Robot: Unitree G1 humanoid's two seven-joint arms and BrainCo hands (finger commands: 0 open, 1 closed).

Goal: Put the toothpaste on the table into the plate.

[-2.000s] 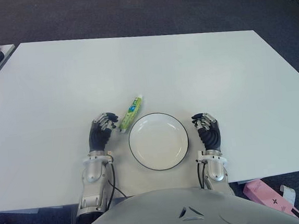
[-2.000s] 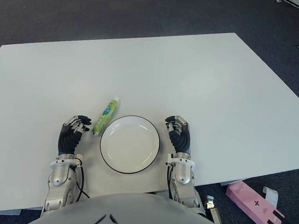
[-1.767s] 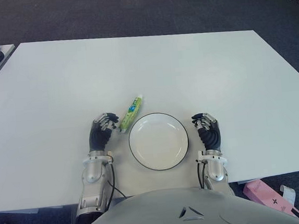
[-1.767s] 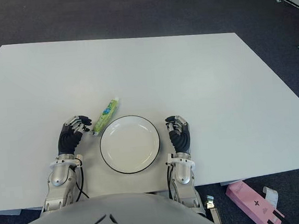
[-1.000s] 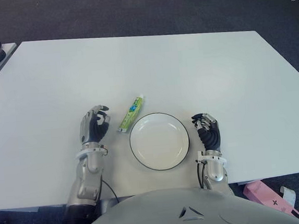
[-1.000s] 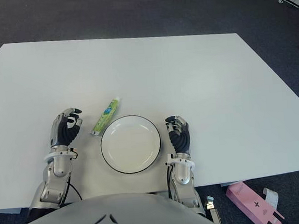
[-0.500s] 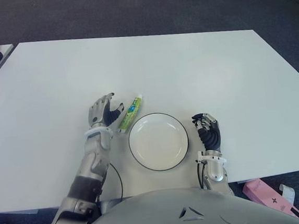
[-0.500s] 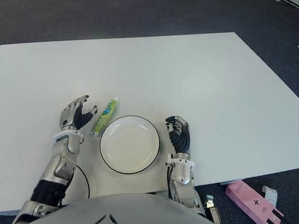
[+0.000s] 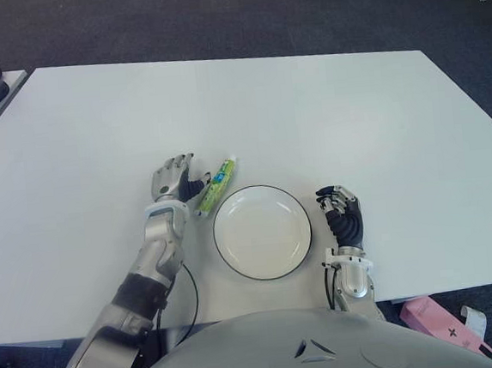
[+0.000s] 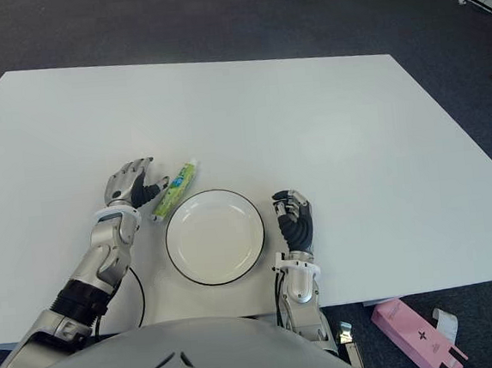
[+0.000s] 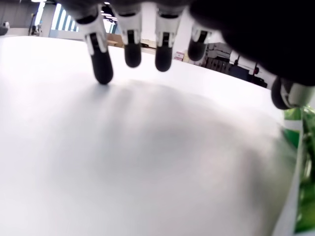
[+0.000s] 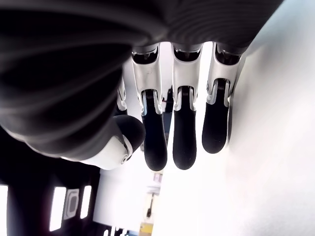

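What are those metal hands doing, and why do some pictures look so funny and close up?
They belong to a robot shaped a bit like a person. Two pictures come from cameras in its head, looking down at a white table. The two odd close-ups come from little cameras on its wrists, so you see its own fingers very near.

On the table lies a white plate with a dark rim, and nothing is in it. Just beside the plate, on the robot's left, lies a green toothpaste tube.

The left robot hand is right next to the tube with its fingers spread, and it holds nothing. The right robot hand shows on the other side of the plate with its fingers curled, also holding nothing.

The toothpaste is not in the plate yet.
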